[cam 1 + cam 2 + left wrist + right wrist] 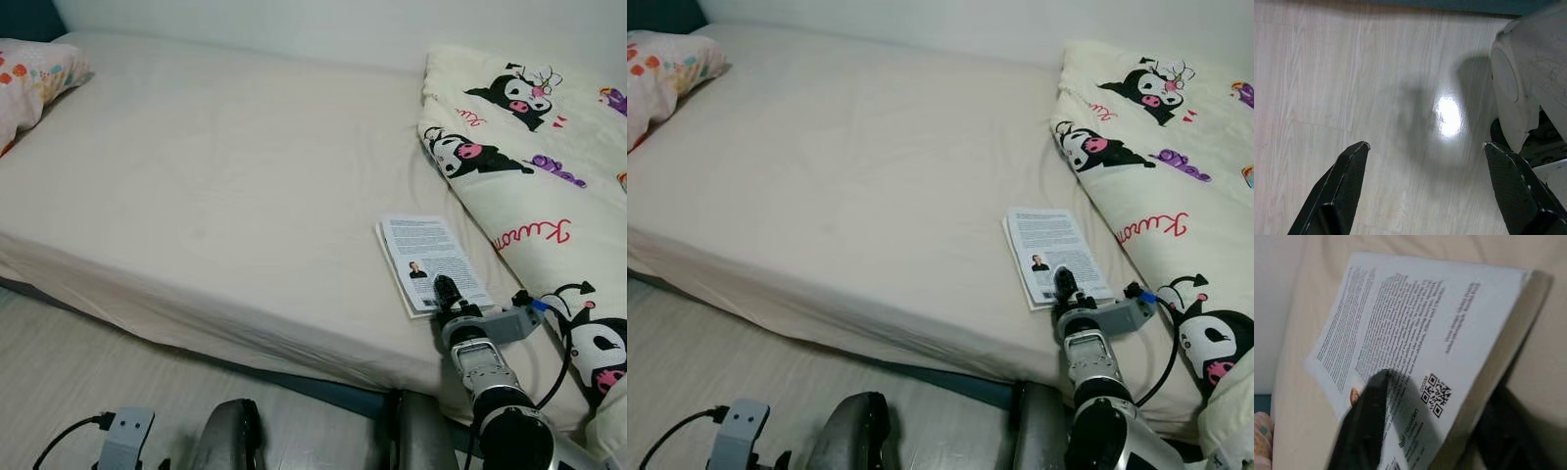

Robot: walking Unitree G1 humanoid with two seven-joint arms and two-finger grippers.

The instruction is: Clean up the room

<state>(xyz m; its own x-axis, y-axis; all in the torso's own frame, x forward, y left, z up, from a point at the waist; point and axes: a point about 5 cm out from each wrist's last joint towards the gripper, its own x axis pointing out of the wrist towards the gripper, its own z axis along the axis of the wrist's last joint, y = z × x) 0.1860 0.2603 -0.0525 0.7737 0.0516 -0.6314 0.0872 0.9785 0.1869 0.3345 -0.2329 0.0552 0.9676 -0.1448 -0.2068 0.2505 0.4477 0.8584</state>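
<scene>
Your right gripper (pixel 448 291) has its fingers open around the near edge of the book (pixel 431 261), which lies on the bed (pixel 216 196) beside the blanket (pixel 529 166). Your left gripper (pixel 1425 147) hangs spread wide above the floor (pixel 1352 73).

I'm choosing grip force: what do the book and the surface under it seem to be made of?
The book looks like a paperback: printed, smooth, faintly sheened cover, pale paper page edge. The bed sheet looks like soft matte cream fabric, faintly wrinkled. The right claw straddles the book's edge.
</scene>
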